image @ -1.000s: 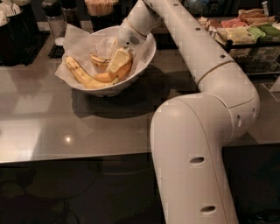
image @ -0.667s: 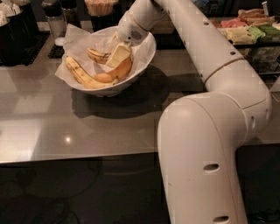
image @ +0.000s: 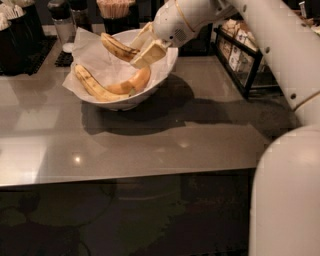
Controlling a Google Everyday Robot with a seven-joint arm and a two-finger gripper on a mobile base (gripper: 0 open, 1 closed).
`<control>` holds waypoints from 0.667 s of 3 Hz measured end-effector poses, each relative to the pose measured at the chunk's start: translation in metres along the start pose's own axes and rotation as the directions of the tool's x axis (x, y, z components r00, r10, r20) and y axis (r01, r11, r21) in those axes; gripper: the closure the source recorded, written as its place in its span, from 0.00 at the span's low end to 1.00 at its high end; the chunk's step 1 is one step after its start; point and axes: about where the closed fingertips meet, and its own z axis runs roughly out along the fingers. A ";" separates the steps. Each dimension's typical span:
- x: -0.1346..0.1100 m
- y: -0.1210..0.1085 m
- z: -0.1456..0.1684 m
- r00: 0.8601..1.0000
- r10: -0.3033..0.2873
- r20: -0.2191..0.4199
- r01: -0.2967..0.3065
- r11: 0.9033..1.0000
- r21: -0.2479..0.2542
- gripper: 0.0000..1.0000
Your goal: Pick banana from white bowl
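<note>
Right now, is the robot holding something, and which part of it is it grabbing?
Yes. The gripper is shut on a banana, pinching its right end, and holds it up above the bowl.

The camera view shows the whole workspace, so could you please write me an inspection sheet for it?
Surface: glossy grey table.
Job's things: banana held over the white bowl, apart from the other fruit.
Clutter: long banana and orange banana lying in the bowl on paper.
Gripper: gripper above the bowl, shut on the banana.
Cables: nothing seen.
Surroundings: dark containers and a cup of sticks behind; rack at right.
</note>
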 end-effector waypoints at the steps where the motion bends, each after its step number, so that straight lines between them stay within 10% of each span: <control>1: -0.006 0.047 -0.024 0.998 0.029 0.062 -0.034 0.997 0.075 1.00; 2: -0.001 0.083 -0.025 0.996 0.077 0.044 -0.080 0.993 0.087 1.00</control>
